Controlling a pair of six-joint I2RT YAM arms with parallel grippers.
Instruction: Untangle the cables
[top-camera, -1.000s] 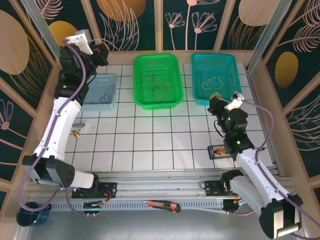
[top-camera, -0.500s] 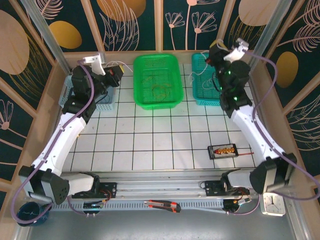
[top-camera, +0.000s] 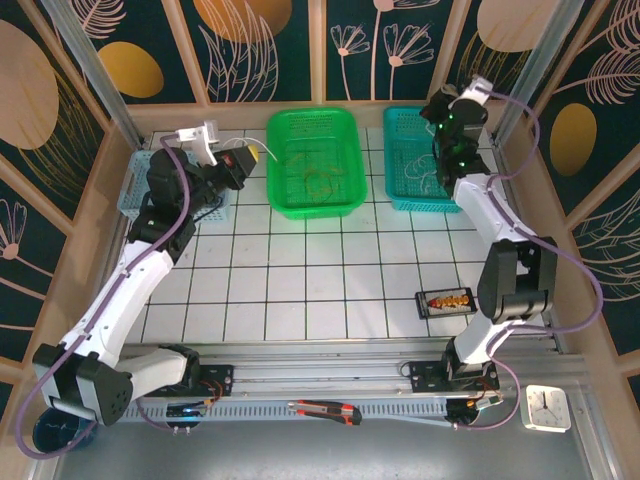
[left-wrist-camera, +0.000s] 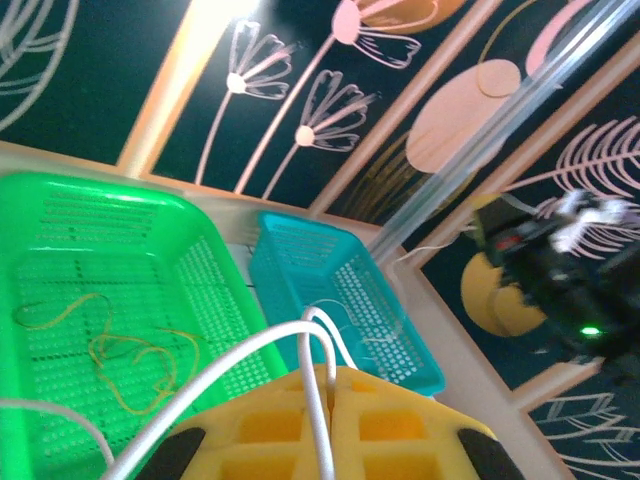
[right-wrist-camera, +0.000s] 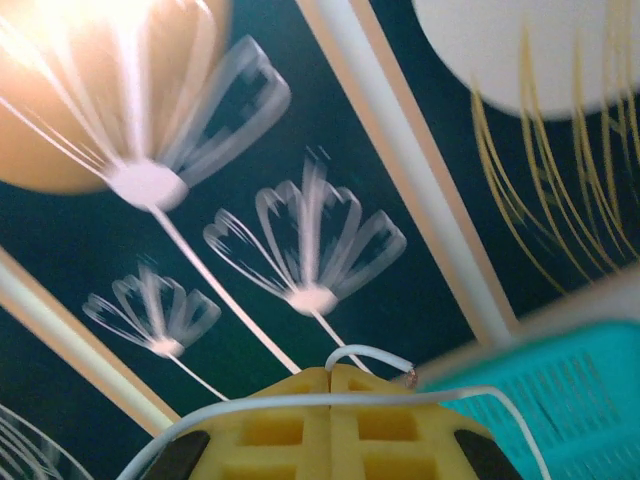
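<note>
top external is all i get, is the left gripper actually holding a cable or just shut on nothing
Observer: Holding. In the left wrist view the left gripper is shut on a white cable that runs out between its yellow fingers.
Operator: ok and the right one up by the teal basket
Observer: The right gripper is shut as well, pinching a whitish cable at the finger seam.
Operator: how much is sticking out
Observer: A short curl above the fingertips, ending in a bare metal tip, and a long length running across the fingers.
</note>
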